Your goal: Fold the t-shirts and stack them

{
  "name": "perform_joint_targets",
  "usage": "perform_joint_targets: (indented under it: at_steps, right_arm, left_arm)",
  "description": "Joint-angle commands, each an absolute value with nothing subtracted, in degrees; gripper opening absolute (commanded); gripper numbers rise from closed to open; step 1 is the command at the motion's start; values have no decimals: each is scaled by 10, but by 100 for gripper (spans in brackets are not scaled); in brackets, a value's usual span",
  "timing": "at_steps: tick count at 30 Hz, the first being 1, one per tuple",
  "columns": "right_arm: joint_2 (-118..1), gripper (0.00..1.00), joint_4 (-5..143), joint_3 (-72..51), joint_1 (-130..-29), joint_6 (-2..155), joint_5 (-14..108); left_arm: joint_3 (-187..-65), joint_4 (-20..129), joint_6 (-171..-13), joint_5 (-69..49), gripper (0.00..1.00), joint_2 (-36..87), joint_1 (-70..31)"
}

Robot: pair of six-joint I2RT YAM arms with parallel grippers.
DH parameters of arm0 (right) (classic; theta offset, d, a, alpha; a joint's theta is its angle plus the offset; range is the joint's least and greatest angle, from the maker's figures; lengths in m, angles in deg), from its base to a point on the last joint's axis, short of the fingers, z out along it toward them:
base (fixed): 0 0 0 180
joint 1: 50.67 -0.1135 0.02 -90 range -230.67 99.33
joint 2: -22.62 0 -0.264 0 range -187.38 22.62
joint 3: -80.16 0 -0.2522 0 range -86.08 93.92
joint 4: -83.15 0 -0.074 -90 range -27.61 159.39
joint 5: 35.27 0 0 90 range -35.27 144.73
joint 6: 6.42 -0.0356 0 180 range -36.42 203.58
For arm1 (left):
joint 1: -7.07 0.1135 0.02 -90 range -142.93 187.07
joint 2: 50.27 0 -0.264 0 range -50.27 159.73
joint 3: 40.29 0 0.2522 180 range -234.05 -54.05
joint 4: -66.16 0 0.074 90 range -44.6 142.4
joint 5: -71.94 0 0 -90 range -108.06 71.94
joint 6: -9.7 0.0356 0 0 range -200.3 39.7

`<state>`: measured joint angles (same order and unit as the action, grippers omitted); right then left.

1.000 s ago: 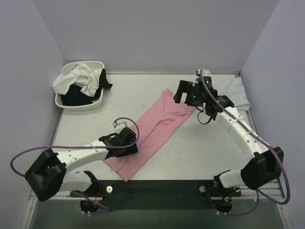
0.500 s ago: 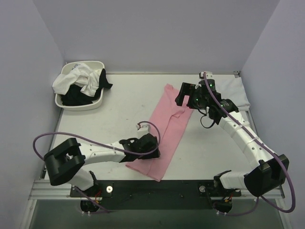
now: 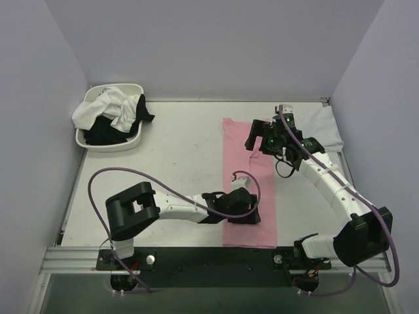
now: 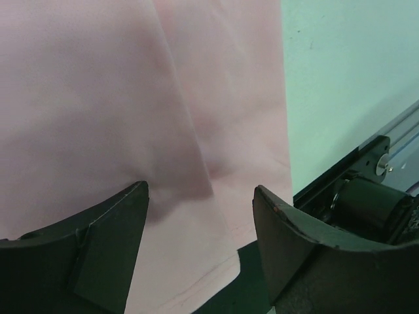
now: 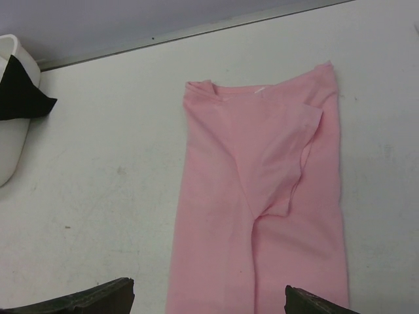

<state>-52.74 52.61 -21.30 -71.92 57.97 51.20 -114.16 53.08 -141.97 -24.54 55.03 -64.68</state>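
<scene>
Over pink tee (image 5: 262, 196), L gripper (image 4: 200, 196) & R gripper (image 5: 208, 292) both agape.

Left gripper (image 4: 200, 196), right gripper (image 5: 209, 296): jaws apart (only left low)

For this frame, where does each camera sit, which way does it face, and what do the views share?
Top external: above and behind the bases, looking down over the table; both arms, pink t-shirt and basin show.
Left wrist: low over the shirt's near end, facing down; left gripper fingers open.
Right wrist: higher, facing the shirt's collar end; right gripper fingertips only.
All three share the pink t-shirt.
</scene>
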Motion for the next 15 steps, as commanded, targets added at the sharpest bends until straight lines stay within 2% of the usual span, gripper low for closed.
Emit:
perform_joint_targets:
  at_steps: [1, 7, 15]
  right_arm:
    - [-578, 100, 556, -207, -697, 560, 502]
    - [-664, 100, 610, -204, -688, 524, 415]
    - [-722, 100, 689, -252, -698, 483, 341]
  left_arm:
    - [-1185, 427, -1366, -277, 75, 463, -641]
    - [-1167, 310, -1332, -348, 76, 300, -611]
    - [-1049, 267, -1316, -305, 76, 120, -447]
